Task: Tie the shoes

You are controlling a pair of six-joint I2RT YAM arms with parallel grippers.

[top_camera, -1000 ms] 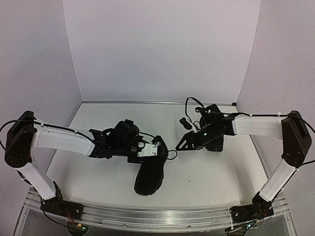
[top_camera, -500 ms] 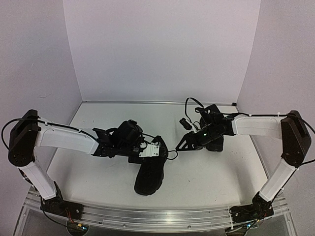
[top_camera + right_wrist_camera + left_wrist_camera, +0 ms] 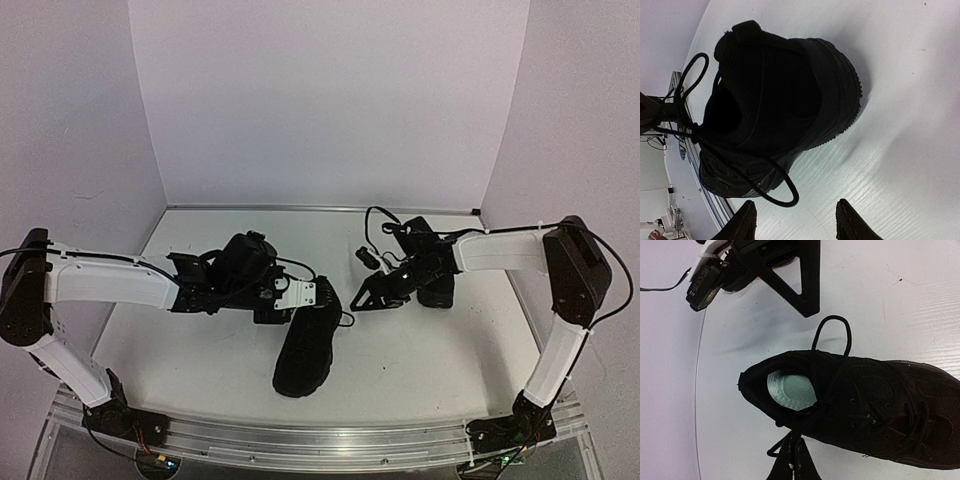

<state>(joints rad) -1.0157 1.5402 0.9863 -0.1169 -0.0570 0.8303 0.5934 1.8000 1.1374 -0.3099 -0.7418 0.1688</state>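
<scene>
A black shoe (image 3: 300,350) with a pale green insole (image 3: 790,390) lies mid-table, its opening toward the grippers. My left gripper (image 3: 318,298) is at the shoe's collar. In the left wrist view it (image 3: 792,460) is shut on a thin black lace end beside the opening. A lace loop (image 3: 832,317) lies on the table, reaching toward my right gripper (image 3: 360,297). In the right wrist view that loop (image 3: 790,200) lies just ahead of the open, empty right gripper (image 3: 795,222). The second black shoe (image 3: 432,270) stands back right, partly hidden under the right arm.
White table (image 3: 200,340) with white walls behind and at both sides. A metal rail (image 3: 330,445) runs along the near edge. A black cable (image 3: 380,215) loops above the right wrist.
My right gripper has moved a little left toward the middle shoe. My left arm has drawn back slightly to the left, its gripper still at the shoe's collar.
</scene>
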